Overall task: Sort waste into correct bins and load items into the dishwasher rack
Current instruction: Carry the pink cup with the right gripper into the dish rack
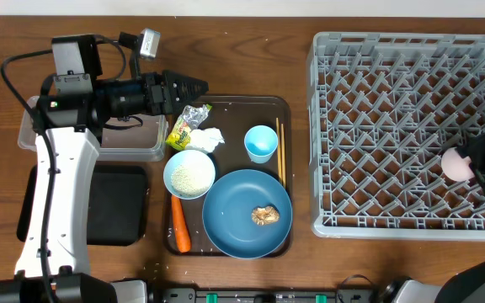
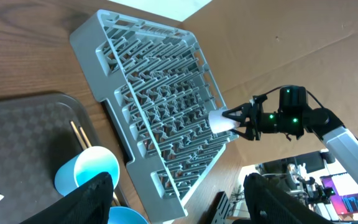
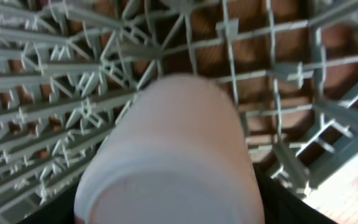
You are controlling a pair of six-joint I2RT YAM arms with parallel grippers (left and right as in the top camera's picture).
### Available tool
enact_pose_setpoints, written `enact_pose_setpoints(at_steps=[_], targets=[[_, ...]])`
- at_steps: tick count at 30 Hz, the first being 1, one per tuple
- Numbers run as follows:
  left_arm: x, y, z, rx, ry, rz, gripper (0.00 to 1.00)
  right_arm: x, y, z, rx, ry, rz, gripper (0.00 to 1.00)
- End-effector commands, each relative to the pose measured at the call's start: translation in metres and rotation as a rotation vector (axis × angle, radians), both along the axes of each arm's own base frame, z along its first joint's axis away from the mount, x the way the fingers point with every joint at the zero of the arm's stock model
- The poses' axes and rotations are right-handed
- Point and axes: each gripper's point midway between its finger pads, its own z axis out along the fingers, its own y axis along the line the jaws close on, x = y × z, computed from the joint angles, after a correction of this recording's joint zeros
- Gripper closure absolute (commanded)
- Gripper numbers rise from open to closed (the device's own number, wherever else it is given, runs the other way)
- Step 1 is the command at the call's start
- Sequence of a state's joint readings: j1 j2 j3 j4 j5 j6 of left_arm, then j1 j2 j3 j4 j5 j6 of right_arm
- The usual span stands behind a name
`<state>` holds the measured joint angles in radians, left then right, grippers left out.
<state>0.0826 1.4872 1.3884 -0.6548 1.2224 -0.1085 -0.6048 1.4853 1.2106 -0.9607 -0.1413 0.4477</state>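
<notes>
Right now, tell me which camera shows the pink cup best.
The left wrist view: the whole pink cup shows side-on, gripped by the right end effector over the rack. Overhead, that end effector hides part of the cup; the right wrist view has it close up but blurred.

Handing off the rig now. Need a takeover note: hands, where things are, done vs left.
Left hand: open, holding nothing, above the wrapper and tissue.
Right hand: shut on the pinkish-white cup at the rack's right side, not released.
On the brown tray: light-blue cup, chopsticks, bowl of rice, blue plate with brown lump, carrot.
Clear tub and black tray sit left.
Done: nothing visibly binned or racked.
Left: everything.
</notes>
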Motion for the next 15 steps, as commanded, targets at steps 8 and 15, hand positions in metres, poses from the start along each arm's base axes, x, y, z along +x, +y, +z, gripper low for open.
enact_pose_setpoints(at_steps=[8, 15], targets=[[0.0015, 0.0009, 0.0022, 0.003, -0.002, 0.006, 0.31, 0.0034, -0.005, -0.0165, 0.006, 0.012, -0.006, 0.44], [0.0015, 0.0009, 0.0022, 0.003, -0.002, 0.006, 0.31, 0.0067, -0.0072, -0.015, -0.01, 0.0, 0.011, 0.44]])
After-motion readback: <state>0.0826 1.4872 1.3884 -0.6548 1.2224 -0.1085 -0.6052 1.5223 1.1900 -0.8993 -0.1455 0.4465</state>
